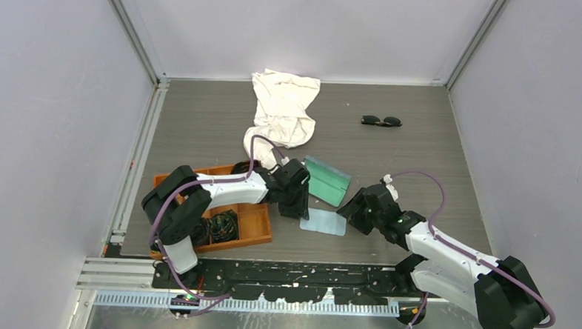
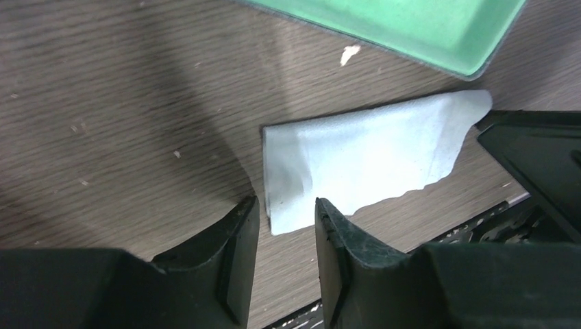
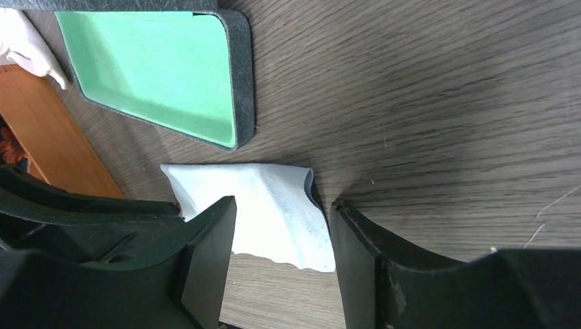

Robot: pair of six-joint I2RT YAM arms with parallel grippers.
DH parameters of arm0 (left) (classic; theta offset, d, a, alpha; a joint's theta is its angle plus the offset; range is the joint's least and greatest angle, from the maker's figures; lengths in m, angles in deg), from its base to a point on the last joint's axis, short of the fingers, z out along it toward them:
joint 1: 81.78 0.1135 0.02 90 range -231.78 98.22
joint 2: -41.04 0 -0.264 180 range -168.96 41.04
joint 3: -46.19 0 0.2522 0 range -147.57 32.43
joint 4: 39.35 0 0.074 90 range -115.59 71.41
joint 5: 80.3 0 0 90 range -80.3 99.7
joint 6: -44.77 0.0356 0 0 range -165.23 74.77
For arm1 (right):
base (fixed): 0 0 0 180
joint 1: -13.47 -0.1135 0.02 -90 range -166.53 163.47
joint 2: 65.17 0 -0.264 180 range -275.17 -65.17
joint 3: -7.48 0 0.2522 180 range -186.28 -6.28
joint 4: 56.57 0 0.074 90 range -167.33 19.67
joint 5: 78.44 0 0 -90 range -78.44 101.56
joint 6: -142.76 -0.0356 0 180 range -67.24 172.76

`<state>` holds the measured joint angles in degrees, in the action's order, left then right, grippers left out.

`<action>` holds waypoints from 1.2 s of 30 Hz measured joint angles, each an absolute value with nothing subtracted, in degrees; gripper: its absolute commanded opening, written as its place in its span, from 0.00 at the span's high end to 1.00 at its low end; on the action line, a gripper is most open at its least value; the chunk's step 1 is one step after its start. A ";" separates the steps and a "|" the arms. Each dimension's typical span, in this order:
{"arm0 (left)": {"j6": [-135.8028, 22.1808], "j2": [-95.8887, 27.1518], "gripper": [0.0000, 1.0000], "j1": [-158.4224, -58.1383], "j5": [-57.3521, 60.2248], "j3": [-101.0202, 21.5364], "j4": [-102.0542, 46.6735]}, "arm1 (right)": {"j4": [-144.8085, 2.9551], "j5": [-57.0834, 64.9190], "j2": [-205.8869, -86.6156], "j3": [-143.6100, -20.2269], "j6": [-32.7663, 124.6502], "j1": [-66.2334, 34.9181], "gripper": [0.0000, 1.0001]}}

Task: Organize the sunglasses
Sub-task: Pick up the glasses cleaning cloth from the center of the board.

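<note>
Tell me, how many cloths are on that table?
2. A large white cloth lies crumpled at the far edge; a small pale-blue cloth lies flat near the front, just before the open green-lined case. The wooden tray is partly hidden, so more are possible.

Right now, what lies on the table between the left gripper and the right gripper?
A small pale-blue cloth lies on the wood-grain table, with the left gripper at one end and the right gripper at the other. The top view shows it best.
</note>
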<state>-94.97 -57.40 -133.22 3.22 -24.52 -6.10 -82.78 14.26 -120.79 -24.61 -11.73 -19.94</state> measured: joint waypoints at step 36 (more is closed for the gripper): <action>-97.31 -59.71 1.00 -133.53 0.46 -24.43 -9.07 | -82.74 6.98 -126.99 -26.93 -3.97 -19.94 0.69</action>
<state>-97.31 -59.71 -133.53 0.46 -24.43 -9.07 -82.74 6.98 -126.99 -26.93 -3.97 -19.94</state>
